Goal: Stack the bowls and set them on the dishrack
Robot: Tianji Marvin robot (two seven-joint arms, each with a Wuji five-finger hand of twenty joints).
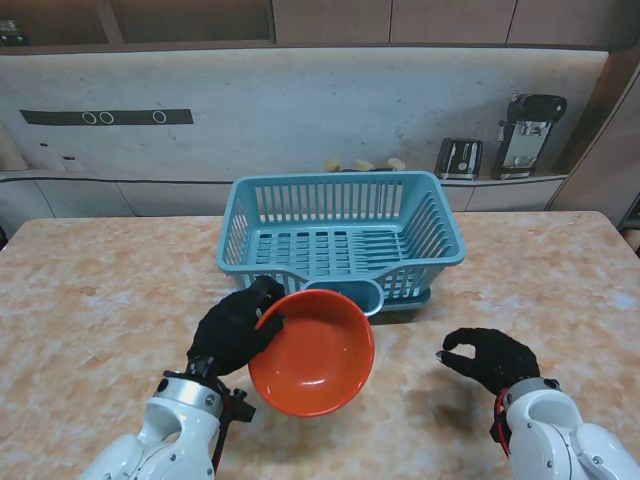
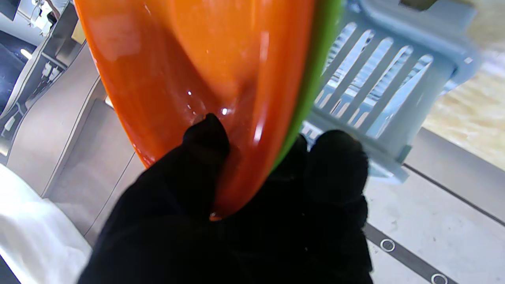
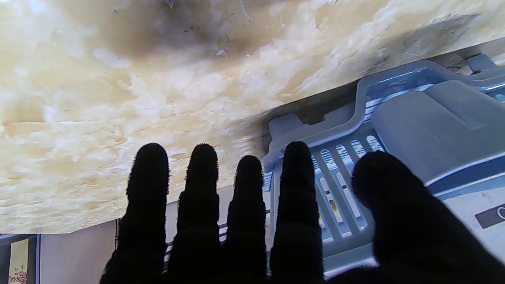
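An orange bowl (image 1: 318,355) is held tilted above the table, just in front of the blue dishrack (image 1: 342,236). My left hand (image 1: 232,328) is shut on its left rim. In the left wrist view the orange bowl (image 2: 197,71) sits nested in a green bowl (image 2: 315,67), thumb inside, fingers (image 2: 335,169) behind. My right hand (image 1: 490,358) hovers open over the table to the right of the bowls, holding nothing. Its fingers (image 3: 203,185) point toward the dishrack (image 3: 394,130).
The dishrack has a small cup-shaped holder (image 1: 345,296) on its near side, right behind the bowl. A toaster (image 1: 459,157) and a coffee machine (image 1: 529,132) stand on the counter beyond the marble table (image 1: 90,310).
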